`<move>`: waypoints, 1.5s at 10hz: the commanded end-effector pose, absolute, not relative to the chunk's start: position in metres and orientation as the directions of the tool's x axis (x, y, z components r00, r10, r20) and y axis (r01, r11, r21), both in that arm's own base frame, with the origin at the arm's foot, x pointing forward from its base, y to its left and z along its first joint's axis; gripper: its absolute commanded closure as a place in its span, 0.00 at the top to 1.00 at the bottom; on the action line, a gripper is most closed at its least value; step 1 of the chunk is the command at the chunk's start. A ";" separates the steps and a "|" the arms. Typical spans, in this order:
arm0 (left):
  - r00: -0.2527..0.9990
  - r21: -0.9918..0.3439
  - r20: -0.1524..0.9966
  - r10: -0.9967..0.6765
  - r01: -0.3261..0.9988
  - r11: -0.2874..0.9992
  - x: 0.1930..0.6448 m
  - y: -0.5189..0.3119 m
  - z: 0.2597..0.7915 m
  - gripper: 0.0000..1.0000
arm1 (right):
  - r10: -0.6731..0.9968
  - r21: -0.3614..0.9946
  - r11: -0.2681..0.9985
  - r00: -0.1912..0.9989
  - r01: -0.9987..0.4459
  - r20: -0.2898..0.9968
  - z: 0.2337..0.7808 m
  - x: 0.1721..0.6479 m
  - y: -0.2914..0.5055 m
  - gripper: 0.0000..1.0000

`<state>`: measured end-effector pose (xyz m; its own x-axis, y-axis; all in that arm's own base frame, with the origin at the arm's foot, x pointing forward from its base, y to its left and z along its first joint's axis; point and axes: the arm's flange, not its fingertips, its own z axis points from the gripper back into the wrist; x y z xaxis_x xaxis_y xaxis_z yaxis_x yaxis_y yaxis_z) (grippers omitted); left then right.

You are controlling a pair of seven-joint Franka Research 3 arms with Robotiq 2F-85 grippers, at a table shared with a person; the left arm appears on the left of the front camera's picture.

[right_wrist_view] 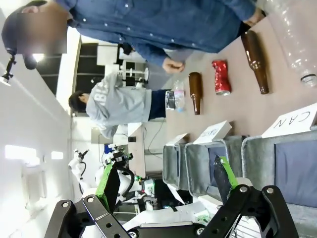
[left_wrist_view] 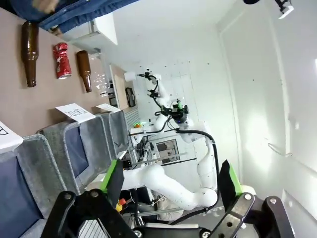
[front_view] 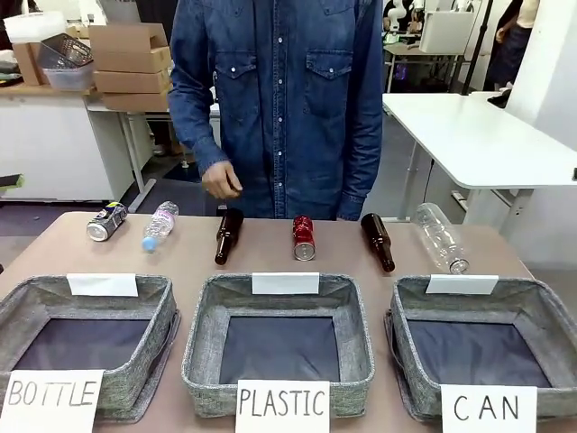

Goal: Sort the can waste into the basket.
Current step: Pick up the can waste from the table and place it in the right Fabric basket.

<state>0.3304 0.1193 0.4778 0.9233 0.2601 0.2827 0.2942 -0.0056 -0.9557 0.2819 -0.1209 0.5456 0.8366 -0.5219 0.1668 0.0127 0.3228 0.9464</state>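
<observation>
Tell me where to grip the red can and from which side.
Grip the red can across mid-body, coming straight down from above. It lies on its side, one end towards the robot, so the right tool should close on its left and right flanks. The left brown bottle and right brown bottle lie apart from it, probably leaving room.

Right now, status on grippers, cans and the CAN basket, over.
Left gripper open, empty. Right gripper open, empty. Red can and silver can lie on the table, neither in the CAN basket. Brown bottle beside red can on the basket's side.
</observation>
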 end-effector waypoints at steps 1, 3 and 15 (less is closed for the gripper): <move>0.915 -0.946 0.307 0.263 0.324 -0.024 0.332 0.118 0.479 1.00 | -0.517 0.952 0.306 0.837 -0.014 0.179 0.546 0.283 -0.124 1.00; 0.915 -0.946 0.307 0.263 0.324 -0.024 0.332 0.118 0.479 1.00 | -0.499 0.928 0.373 0.842 -0.003 0.204 0.549 0.290 -0.113 1.00; 0.915 -0.946 0.307 0.263 0.324 -0.024 0.332 0.118 0.479 1.00 | -0.273 0.803 0.596 0.939 -0.005 0.208 0.553 0.373 -0.061 1.00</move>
<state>0.3324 0.1177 0.4772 0.9231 0.2595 0.2838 0.2958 -0.0077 -0.9552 0.3831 -0.0492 0.5511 0.9464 -0.2289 0.2280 -0.0417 0.6134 0.7887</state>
